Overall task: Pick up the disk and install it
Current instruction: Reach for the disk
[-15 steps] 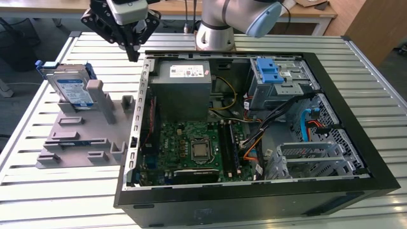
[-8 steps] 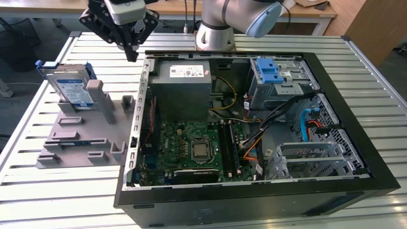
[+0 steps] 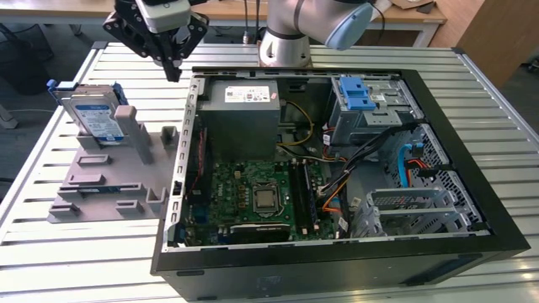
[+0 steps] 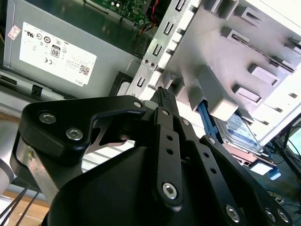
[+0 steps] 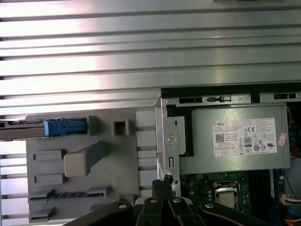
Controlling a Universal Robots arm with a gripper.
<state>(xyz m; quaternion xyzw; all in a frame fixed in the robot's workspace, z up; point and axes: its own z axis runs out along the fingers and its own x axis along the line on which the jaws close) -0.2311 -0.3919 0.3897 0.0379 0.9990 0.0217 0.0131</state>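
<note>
The disk (image 3: 93,115) stands on edge in a grey holder (image 3: 101,189) on the table, at the exterior view's left of the open computer case (image 3: 337,170). It is silver with a white-and-blue label and a blue frame. In the first wrist view the disk (image 5: 51,126) appears edge-on; in the second wrist view the disk (image 4: 241,133) lies behind a holder post. My gripper (image 3: 173,71) hangs above the table between the holder and the case's back corner, apart from the disk. Its fingers are shut with nothing between them, as both wrist views show (image 4: 162,94) (image 5: 162,181).
Inside the case sit a grey power-supply box (image 3: 244,123), a green motherboard (image 3: 257,196) and a metal drive cage (image 3: 375,107) with a blue latch (image 3: 357,93). Loose cables (image 3: 370,164) run across the middle. The slatted metal table (image 3: 84,259) extends around everything.
</note>
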